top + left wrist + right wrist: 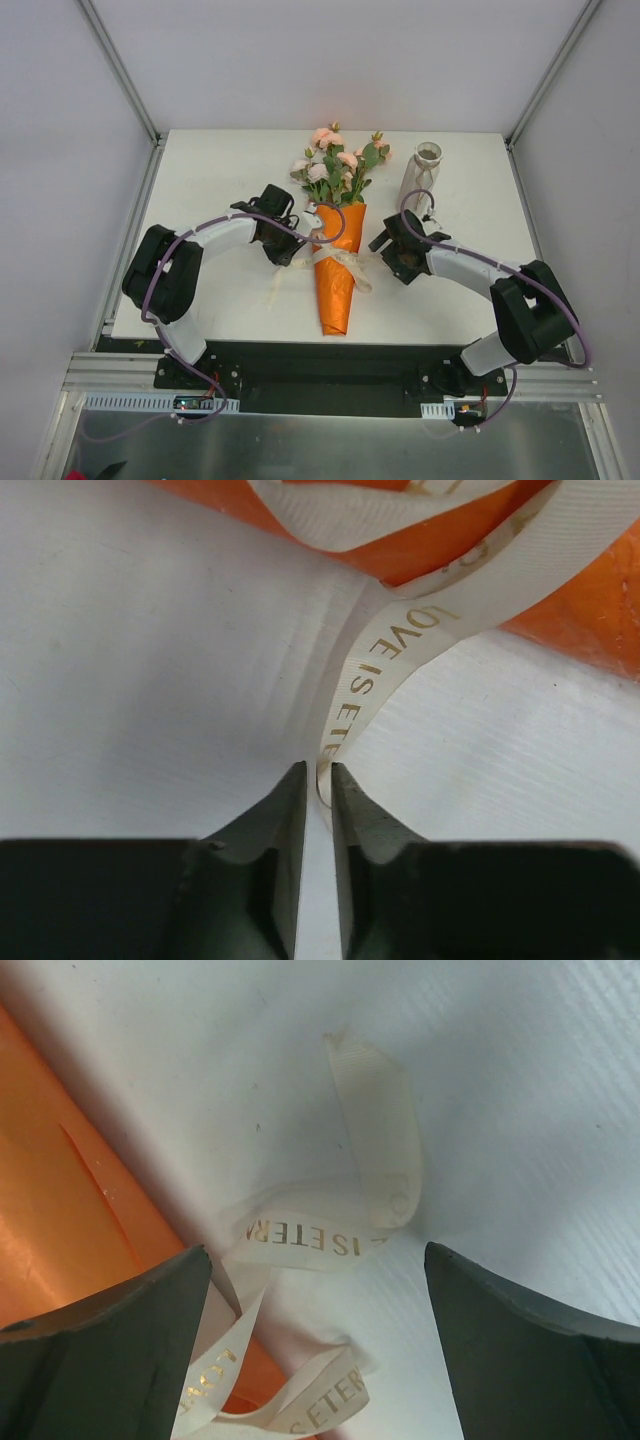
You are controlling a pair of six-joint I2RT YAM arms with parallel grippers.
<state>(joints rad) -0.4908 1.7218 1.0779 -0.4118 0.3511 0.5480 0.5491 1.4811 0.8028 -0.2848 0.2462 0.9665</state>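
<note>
The bouquet (338,285) blocks the middle of my table (200,170), its ribbon (352,268) loose on both sides. The vase (420,176) stands at 1 o'clock. I see free surface at 10 and 3 o'clock.

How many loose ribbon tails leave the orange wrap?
2. The left tail lies beside the wrap, pinched in the left claw; the right tail curls under the open right claw. Others may be hidden.

I am looking down on a white bench (220,160) that is sitting inside a plain enclosure, with pale grey walls (340,60) closing it in at the back and on both sides. Two aluminium struts (118,68) are running up the back corners. A metal rail (330,402) is lying across the near edge, and soft, even light is washing over it all.
</note>
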